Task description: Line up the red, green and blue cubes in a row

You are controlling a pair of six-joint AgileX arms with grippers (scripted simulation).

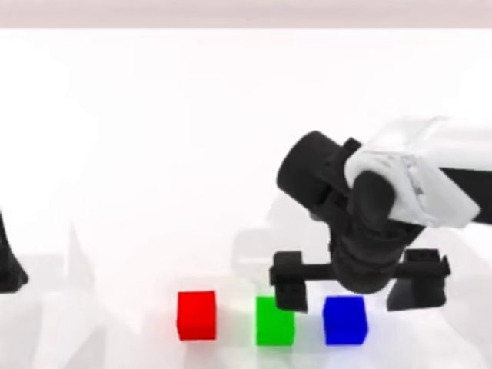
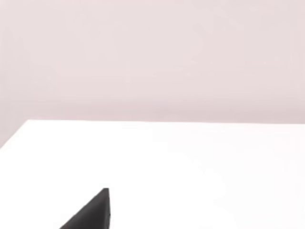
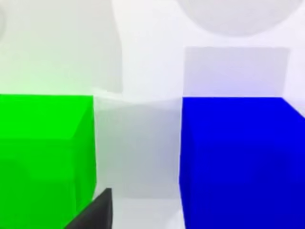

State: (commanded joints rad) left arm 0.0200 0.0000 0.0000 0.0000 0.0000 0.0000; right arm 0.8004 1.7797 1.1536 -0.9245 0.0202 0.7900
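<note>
Three cubes stand in a row near the table's front edge: the red cube [image 1: 196,314] at the left, the green cube [image 1: 274,321] in the middle, the blue cube [image 1: 344,320] at the right. My right gripper [image 1: 355,292] hovers open just behind and above the blue cube, its fingers spread wider than the cube and touching nothing. The right wrist view shows the green cube [image 3: 45,157] and the blue cube [image 3: 240,162] side by side with a gap between them, and one dark fingertip [image 3: 95,212]. My left arm [image 1: 8,265] is parked at the table's left edge.
The white table [image 1: 154,154] stretches back to a pale wall. In the left wrist view only bare table [image 2: 190,167], wall and one dark fingertip [image 2: 93,212] show.
</note>
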